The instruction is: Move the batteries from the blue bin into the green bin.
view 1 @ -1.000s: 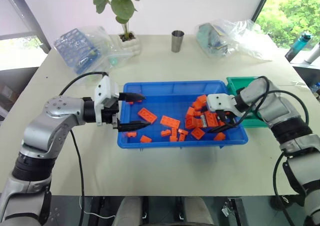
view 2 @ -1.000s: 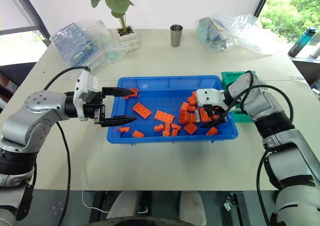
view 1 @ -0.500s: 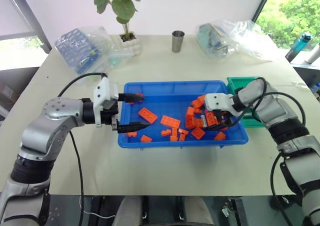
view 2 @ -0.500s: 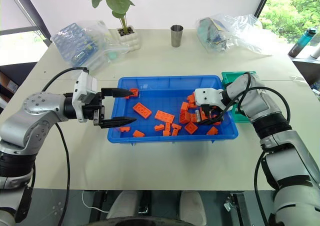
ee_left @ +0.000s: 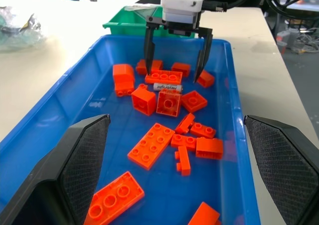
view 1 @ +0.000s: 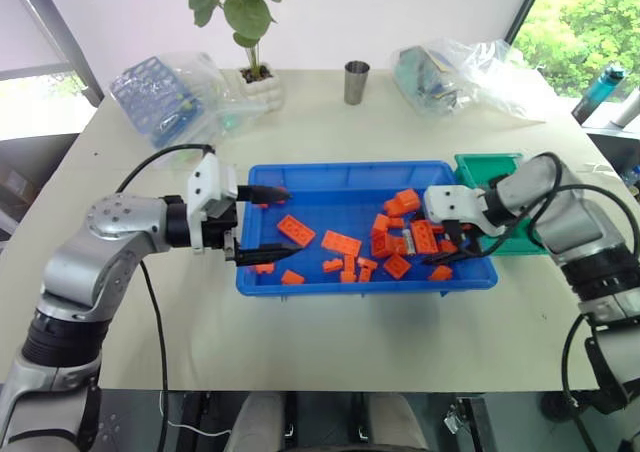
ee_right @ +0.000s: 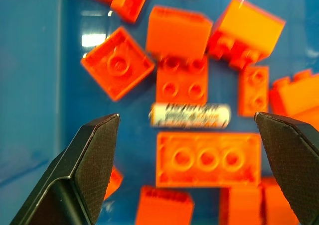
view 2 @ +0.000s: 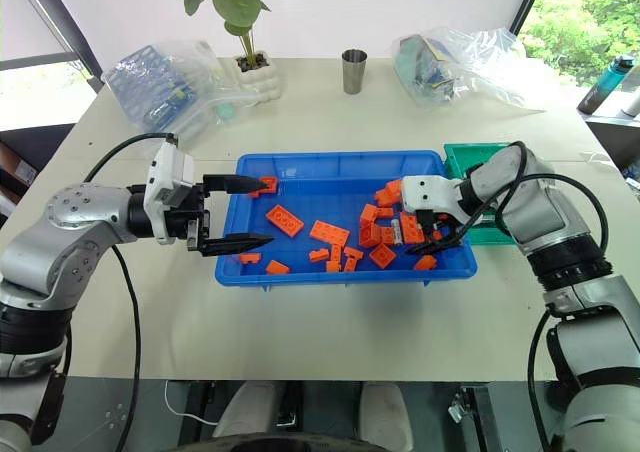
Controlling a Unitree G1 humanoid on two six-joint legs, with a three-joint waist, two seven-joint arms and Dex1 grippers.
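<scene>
Nearest you: L gripper (view 1: 262, 224) sits at the left end of the blue bin (view 1: 330, 176), fingers spread wide, nothing in them, pointing across the bin toward the other arm. Looks parked there so its wrist cam watches the bin while the other arm works.

Mid-bin: loose orange bricks (view 1: 340, 243) scattered on the floor, thicker pile toward the right end.

R gripper (ee_left: 174, 47) hangs over that pile, angled down, fingers fully apart, holding nothing. You've got it straddling the one battery (ee_right: 190, 115) you can see: silver w/ print, lying flat on the bin floor, wedged between a 2x2 brick (ee_right: 181, 85) and a long 3-stud brick (ee_right: 209, 158), touching or nearly touching both. Its long axis runs from one finger toward the other, so closing would pinch it end to end, which may slip; judge if a wrist turn is needed. The bricks crowd it, so expect them to shift.

Just beyond the right end: green bin (view 1: 492, 170), tucked against the blue bin's far right corner, short carry once you've grabbed. Contents not readable from here.

Far side of the table (view 1: 330, 122): metal cup (view 1: 355, 81), potted plant (view 1: 243, 22), plastic-wrapped items, all well clear.
</scene>
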